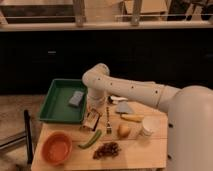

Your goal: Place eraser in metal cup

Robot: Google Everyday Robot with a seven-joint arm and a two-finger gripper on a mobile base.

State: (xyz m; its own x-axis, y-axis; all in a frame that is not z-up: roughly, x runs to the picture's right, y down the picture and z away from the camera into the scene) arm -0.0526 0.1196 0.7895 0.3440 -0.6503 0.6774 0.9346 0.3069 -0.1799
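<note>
A small grey rectangular block (76, 98), which looks like the eraser, lies in the green tray (50, 112) at the table's back left. The metal cup (147, 127), small and whitish, stands upright at the right side of the table beside a potato (123, 130). My gripper (92, 119) hangs low over the table just off the tray's right front corner, to the right of the eraser and well left of the cup. The arm (130, 90) reaches in from the right.
An orange bowl (57, 147) sits at the front left. A green pepper (90, 139), a fork (108, 120), a brown cluster (106, 150), a yellow item (132, 118) and a grey-blue item (124, 107) lie on the wooden table (135, 155). A dark counter runs behind.
</note>
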